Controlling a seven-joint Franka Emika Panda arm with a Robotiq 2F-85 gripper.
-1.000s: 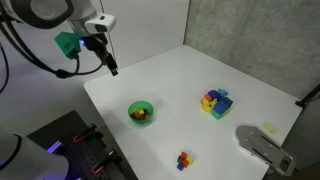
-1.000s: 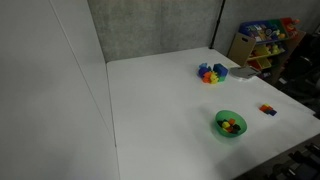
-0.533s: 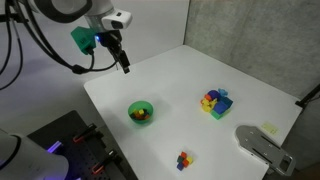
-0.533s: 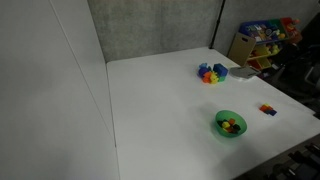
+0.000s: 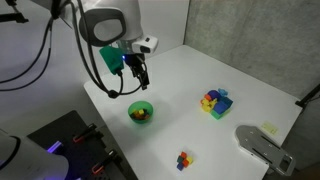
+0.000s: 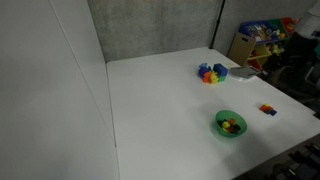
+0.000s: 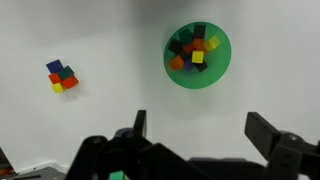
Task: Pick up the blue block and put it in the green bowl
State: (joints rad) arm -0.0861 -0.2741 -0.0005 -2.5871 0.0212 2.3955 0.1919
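The green bowl (image 5: 142,112) stands near the table's front-left edge and holds several small coloured blocks; it also shows in the other exterior view (image 6: 230,124) and in the wrist view (image 7: 197,55). The blue block (image 7: 55,67) is a tiny dark-blue cube in a small cluster with red and yellow cubes, lying on the table (image 5: 182,156) apart from the bowl. My gripper (image 5: 140,75) hangs high above the table. It is open and empty, and its two fingers (image 7: 200,130) frame bare table below the bowl.
A larger multicoloured block pile (image 5: 215,102) sits towards the table's right side and shows in both exterior views (image 6: 210,73). A grey device (image 5: 262,148) stands at the front right corner. A shelf of toys (image 6: 262,40) stands beyond the table.
My gripper has moved to the right and a little down, still high above the table. The blocks and the bowl have not moved.
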